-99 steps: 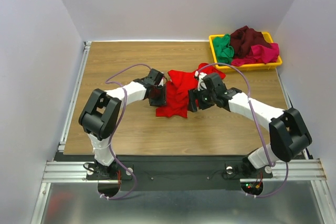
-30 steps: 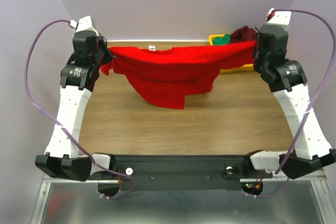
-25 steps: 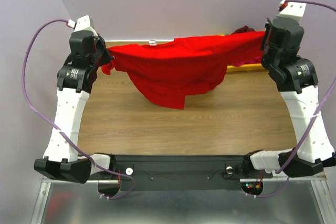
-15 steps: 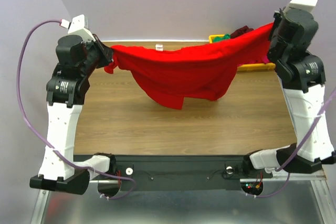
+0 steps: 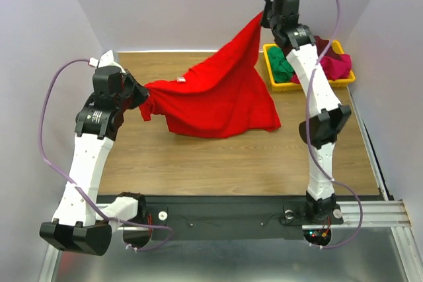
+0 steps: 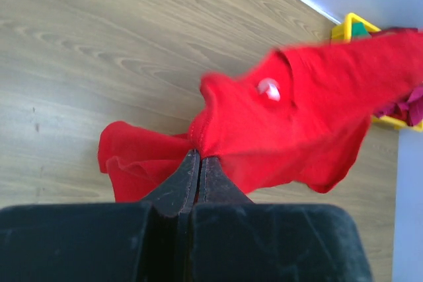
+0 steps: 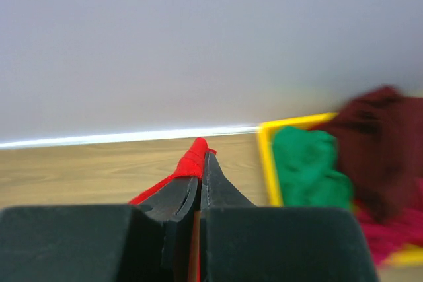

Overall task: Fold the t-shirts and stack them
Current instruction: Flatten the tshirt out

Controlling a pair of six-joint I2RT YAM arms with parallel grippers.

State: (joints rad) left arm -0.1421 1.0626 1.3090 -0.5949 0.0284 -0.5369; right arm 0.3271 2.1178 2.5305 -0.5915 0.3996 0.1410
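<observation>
A bright red t-shirt (image 5: 218, 94) hangs stretched between my two grippers, its lower part draped on the wooden table. My left gripper (image 5: 142, 90) is shut on one bunched corner of it, at the left; in the left wrist view the red t-shirt (image 6: 297, 117) spreads out from the closed fingertips (image 6: 198, 156). My right gripper (image 5: 264, 12) is raised high at the back and shut on the opposite corner; a red fold (image 7: 195, 156) sits pinched at its tips. Green (image 5: 282, 64), dark maroon (image 5: 322, 45) and magenta-pink (image 5: 334, 67) t-shirts lie crumpled in the tray.
A yellow plastic tray (image 5: 310, 85) stands at the back right corner of the table, beneath the raised right arm. Pale walls close in the table at the back and both sides. Bare wood (image 5: 218, 163) lies in front of the shirt.
The right gripper swung from the far right edge inward and toward the back, carrying its corner of the red shirt. The left gripper moved slightly toward the front, and the shirt's lower part settled onto the table.
</observation>
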